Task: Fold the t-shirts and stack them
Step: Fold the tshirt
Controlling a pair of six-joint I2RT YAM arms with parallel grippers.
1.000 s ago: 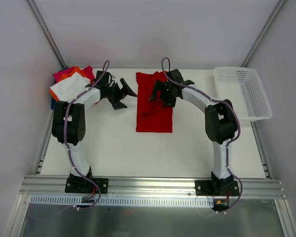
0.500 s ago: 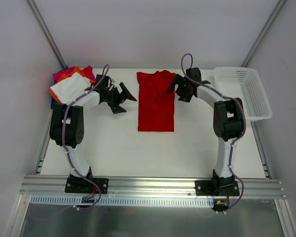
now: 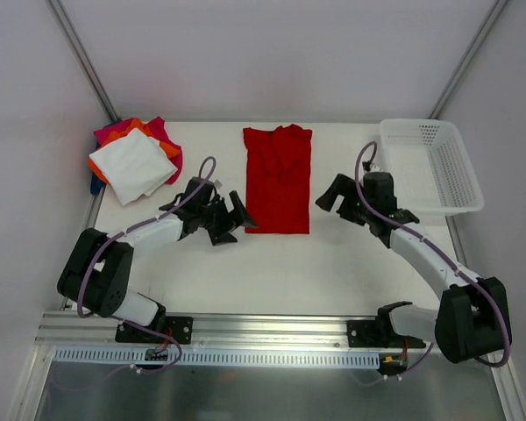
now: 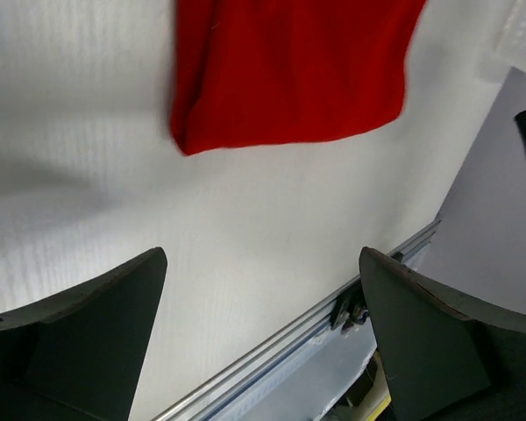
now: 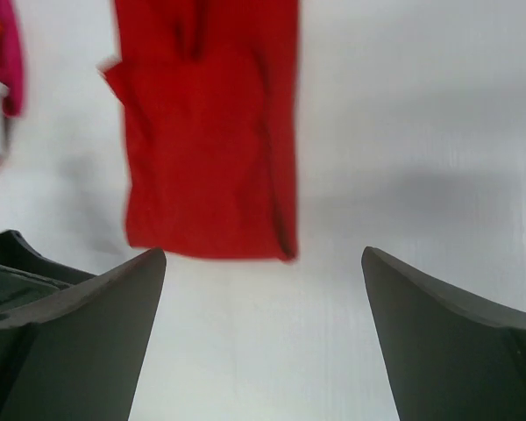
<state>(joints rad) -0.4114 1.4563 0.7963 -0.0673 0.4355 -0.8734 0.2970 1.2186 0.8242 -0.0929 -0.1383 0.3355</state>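
Observation:
A bright red t-shirt (image 3: 279,178) lies folded into a long strip at the middle back of the table. It also shows in the left wrist view (image 4: 289,70) and the right wrist view (image 5: 206,132). A stack of folded t-shirts sits at the back left, white (image 3: 133,164) on top, over orange (image 3: 164,146) and magenta (image 3: 114,132), with a blue edge (image 3: 94,185) below. My left gripper (image 3: 231,219) is open and empty by the red shirt's near left corner. My right gripper (image 3: 340,195) is open and empty just right of the shirt.
A white plastic mesh basket (image 3: 431,165) stands at the back right, close behind my right arm. The table's near aluminium rail (image 3: 263,326) runs along the front and shows in the left wrist view (image 4: 333,307).
Both arms have drawn back toward the near side. My right gripper left the red shirt's top and came down to its right side. My left gripper moved from beside the stack to the shirt's near left corner.

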